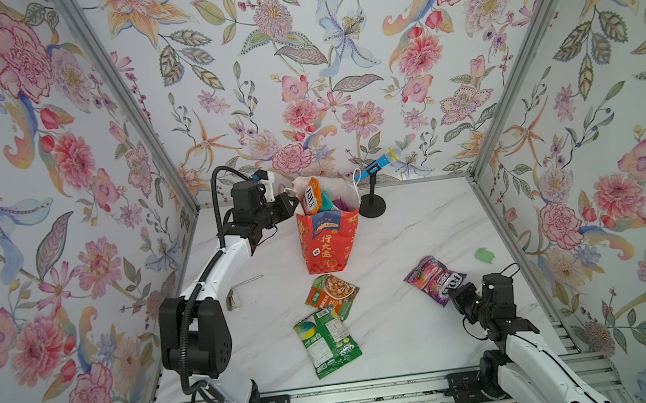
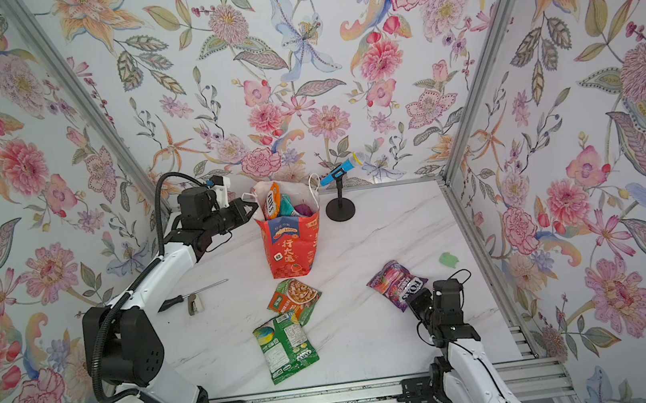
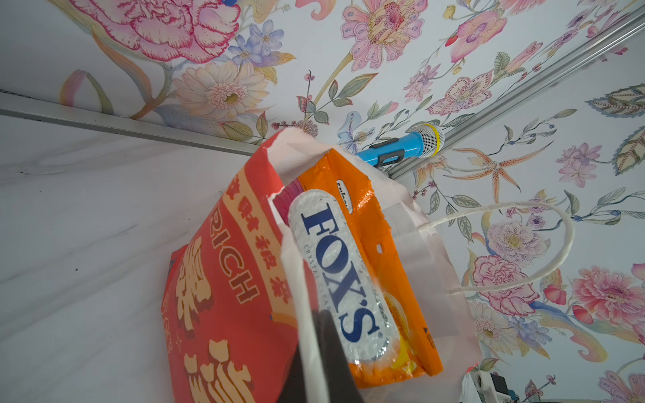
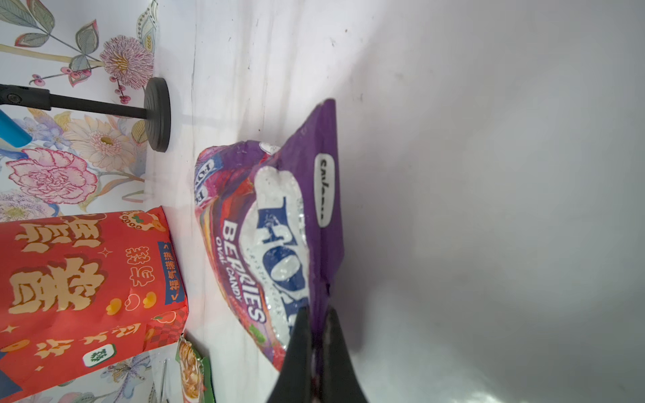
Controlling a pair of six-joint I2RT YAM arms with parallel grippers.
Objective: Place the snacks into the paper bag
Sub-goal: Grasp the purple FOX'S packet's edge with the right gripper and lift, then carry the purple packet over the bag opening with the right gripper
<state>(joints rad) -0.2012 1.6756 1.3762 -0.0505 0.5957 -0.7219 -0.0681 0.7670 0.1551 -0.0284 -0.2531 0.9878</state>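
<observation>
The red-orange paper bag (image 1: 331, 247) (image 2: 291, 248) stands upright at the back of the table. My left gripper (image 1: 294, 204) (image 2: 256, 207) (image 3: 312, 335) is shut on the bag's white left rim. An orange FOXS packet (image 1: 310, 201) (image 3: 352, 279) and a teal packet (image 1: 327, 202) stick out of the bag's mouth. My right gripper (image 1: 452, 298) (image 2: 409, 304) (image 4: 316, 314) is shut on the near edge of the purple FOXS berries packet (image 1: 433, 279) (image 4: 272, 244), which lies on the table at the right. The orange-green nut packet (image 1: 332, 293) and the green packet (image 1: 328, 342) lie in front of the bag.
A blue toy microphone (image 1: 377, 162) on a black stand (image 1: 372, 207) is just right of the bag. A small green lump (image 1: 484, 254) lies near the right wall. A screwdriver (image 2: 192, 293) and a small metal piece (image 1: 234, 301) lie by the left arm.
</observation>
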